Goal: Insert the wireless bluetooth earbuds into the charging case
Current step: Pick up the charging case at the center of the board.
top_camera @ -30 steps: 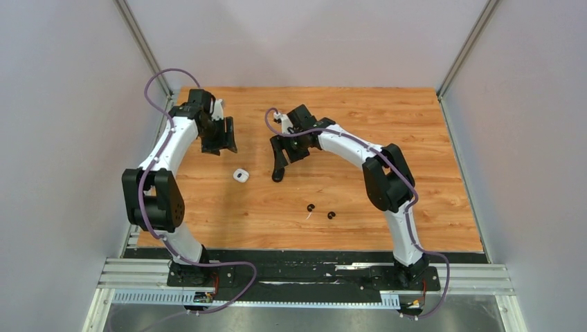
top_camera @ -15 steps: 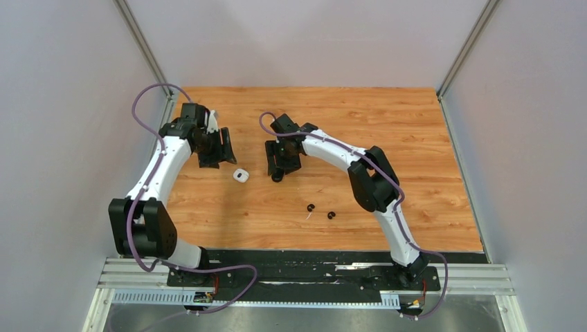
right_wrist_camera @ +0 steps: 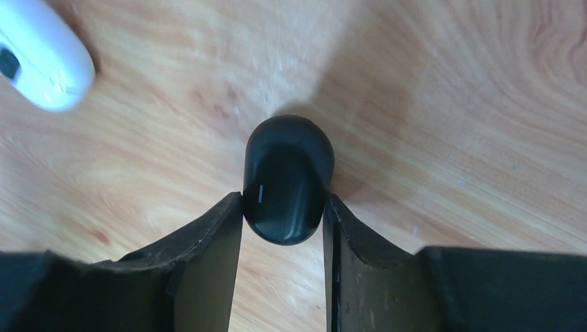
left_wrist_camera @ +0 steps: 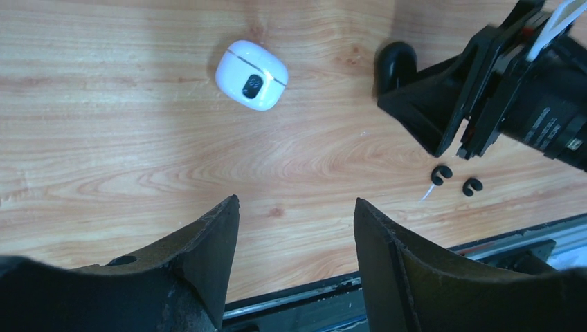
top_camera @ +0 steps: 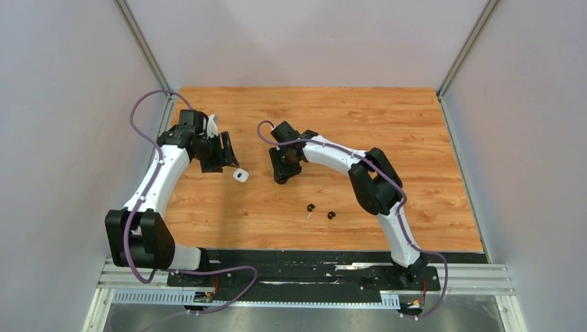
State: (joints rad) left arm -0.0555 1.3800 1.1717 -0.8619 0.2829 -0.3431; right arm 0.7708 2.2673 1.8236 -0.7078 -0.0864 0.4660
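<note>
Since the earlier frame the right arm has lowered, so that the right gripper (right_wrist_camera: 284,200) now sits astride the black charging case (right_wrist_camera: 287,162), and its fingers have drawn inward. The left arm has folded back toward its base, bringing the left gripper (left_wrist_camera: 296,204) slightly nearer the white charging case (left_wrist_camera: 251,75). Cases and earbuds lie where they were.

Nearest the arm bases, two black earbuds (top_camera: 311,207) (top_camera: 331,215) lie loose on the wooden table (top_camera: 415,138), near each other but apart, outside both cases. A thin white sliver (left_wrist_camera: 429,193), too small to identify, lies just beside the one nearer the left arm.

Farther out, the white charging case rests on the wood with its lid down, touched by neither gripper.

Beside it, toward the right arm, the black charging case sits on the table between the right gripper's fingers (right_wrist_camera: 208,263). In the right wrist view each inner face lies against a flank of the case, so the tool is clamped on it, partly closed.

Farthest, on the left, the left gripper hangs above the table with its fingers spread wide, holding and touching nothing
</note>
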